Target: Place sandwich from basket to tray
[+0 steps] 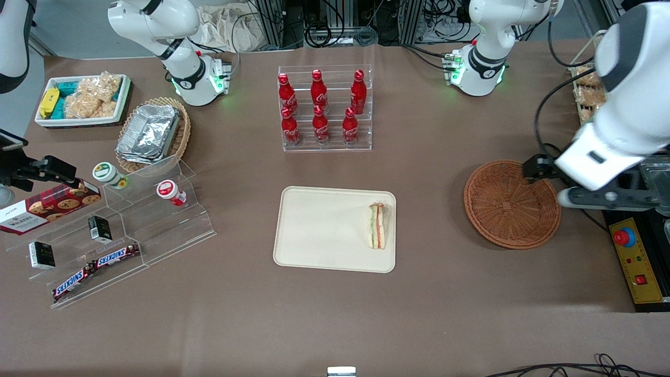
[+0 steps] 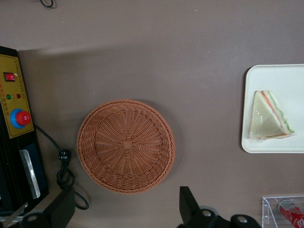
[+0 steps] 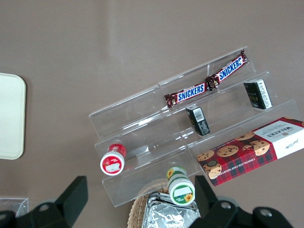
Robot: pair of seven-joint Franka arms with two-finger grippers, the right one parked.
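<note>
While on tray (image 1: 314, 230), triangular sandwich (image 1: 377, 225); open hand (image 2: 126, 209) above basket (image 1: 510, 204).

Sandwich (image 1: 378, 225) lies on the cream tray (image 1: 319, 230); woven basket (image 1: 510, 204) sits empty nearby.

Tool (image 2: 126, 211) open above basket (image 2: 126, 145); tray (image 1: 319, 230) approach clear, bottle rack (image 1: 325, 107) farther back.

We read "SNICKERS" on two candy bars (image 3: 205, 81) lying end to end on the clear stepped display stand (image 3: 156, 137). On the same stand, the red tartan cookie box (image 3: 251, 151) reads "WALKERS" (smaller print unreadable). The red bottles (image 1: 320, 107) in the clear rack carry Coca-Cola script.
</note>
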